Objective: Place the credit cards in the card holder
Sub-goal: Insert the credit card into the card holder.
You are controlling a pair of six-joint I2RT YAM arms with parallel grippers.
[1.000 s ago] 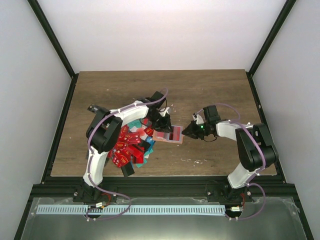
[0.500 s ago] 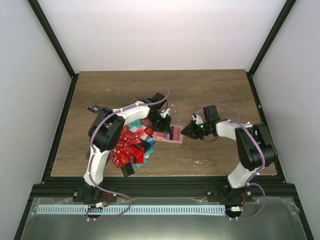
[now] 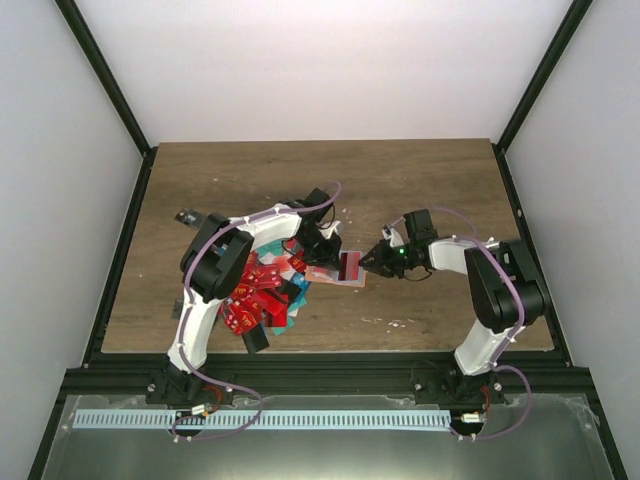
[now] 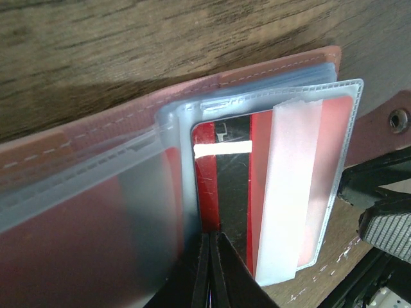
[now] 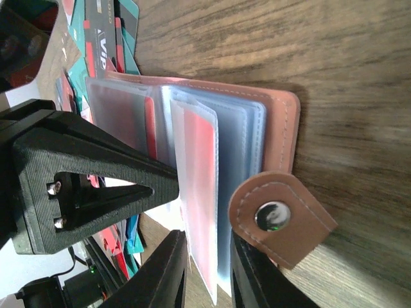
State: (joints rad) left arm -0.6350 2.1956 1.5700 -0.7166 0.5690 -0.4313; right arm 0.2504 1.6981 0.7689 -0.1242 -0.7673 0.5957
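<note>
The salmon-pink card holder [image 3: 330, 272] lies open on the table, its clear sleeves fanned out. My left gripper [image 4: 214, 269] is shut on a red card with a black stripe [image 4: 221, 186], whose far end sits inside a clear sleeve [image 4: 321, 167]. In the top view this gripper [image 3: 326, 248] is over the holder's left part. My right gripper [image 5: 209, 276] is part open around a bundle of the holder's sleeves [image 5: 199, 192], beside the snap tab [image 5: 279, 218]. It meets the holder from the right in the top view [image 3: 372, 262]. A pile of red and teal credit cards [image 3: 258, 295] lies to the left.
A black card [image 3: 186, 216] lies apart at the left and another dark one [image 3: 255, 340] lies near the front edge. Teal cards [image 5: 106, 29] lie just beyond the holder in the right wrist view. The left gripper's black body [image 5: 77, 186] is close against the sleeves.
The red card now stands more upright at the holder's right part. My right gripper has moved slightly left toward the holder, and the left arm has shifted a little.
</note>
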